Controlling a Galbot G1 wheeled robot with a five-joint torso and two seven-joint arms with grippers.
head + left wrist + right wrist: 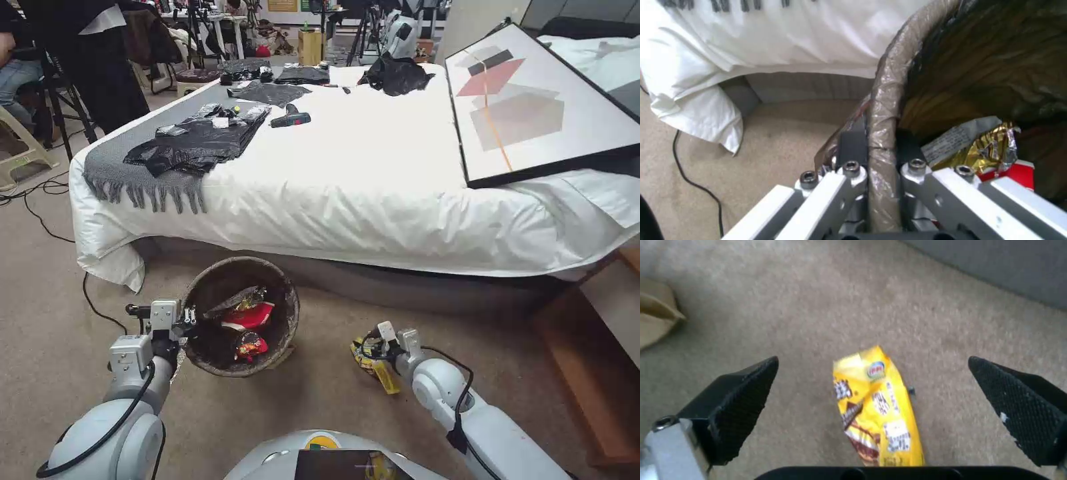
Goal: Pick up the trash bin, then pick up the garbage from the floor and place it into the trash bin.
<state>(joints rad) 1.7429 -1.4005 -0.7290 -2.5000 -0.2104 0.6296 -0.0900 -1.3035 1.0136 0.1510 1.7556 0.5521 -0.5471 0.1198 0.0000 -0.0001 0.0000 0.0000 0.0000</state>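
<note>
My left gripper is shut on the left rim of the trash bin, with one finger inside and one outside the brown-black liner. The bin holds a red-and-white cup and a gold foil wrapper. A yellow snack wrapper lies flat on the carpet to the bin's right. My right gripper hangs just above it, open. In the right wrist view the yellow wrapper lies between the spread black fingers of the right gripper. A flat brown paper bag lies off to one side.
The white-sheeted bed runs across just behind the bin. A framed picture leans on its right part. A black cable trails on the carpet at the left, and a wooden ledge stands at the right.
</note>
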